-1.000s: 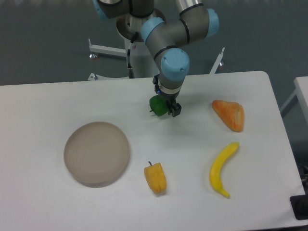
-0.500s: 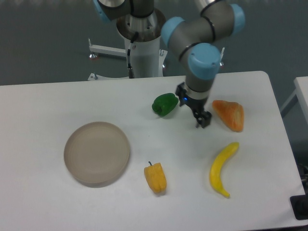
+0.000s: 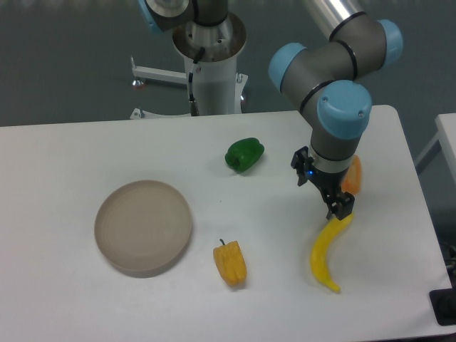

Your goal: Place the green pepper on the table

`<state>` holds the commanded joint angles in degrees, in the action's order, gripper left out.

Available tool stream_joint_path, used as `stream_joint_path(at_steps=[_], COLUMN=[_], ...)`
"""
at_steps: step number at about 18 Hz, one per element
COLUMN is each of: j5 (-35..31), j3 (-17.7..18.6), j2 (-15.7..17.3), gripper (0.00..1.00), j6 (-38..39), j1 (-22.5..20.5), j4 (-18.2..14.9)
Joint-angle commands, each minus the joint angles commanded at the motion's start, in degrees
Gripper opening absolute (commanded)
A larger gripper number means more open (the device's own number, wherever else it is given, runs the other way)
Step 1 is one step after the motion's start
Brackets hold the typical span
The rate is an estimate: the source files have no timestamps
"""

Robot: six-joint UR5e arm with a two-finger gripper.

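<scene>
The green pepper (image 3: 244,154) lies on the white table (image 3: 85,157), at the back middle, with nothing touching it. My gripper (image 3: 338,207) hangs well to the right of it, over the upper end of the banana. Its fingers are empty; from this angle I cannot tell how far apart they stand.
A round beige plate (image 3: 144,226) sits at the left. A yellow-orange pepper (image 3: 230,263) lies at the front middle. A yellow banana (image 3: 326,249) lies at the front right. An orange wedge-shaped item (image 3: 352,174) is partly hidden behind my arm. The table's right edge is close.
My gripper let go of the green pepper, which now rests on the table. The arm has swung right and forward, from the pepper to above the banana.
</scene>
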<state>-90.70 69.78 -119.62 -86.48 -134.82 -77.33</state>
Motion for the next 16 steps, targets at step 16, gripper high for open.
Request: stream_joint_path(at_steps=[16], j5=[0.09], j3=[2.9], j2=[2.2], gripper=[1.0], j6=[-0.18], j1=[-1.05], j4=[-1.06])
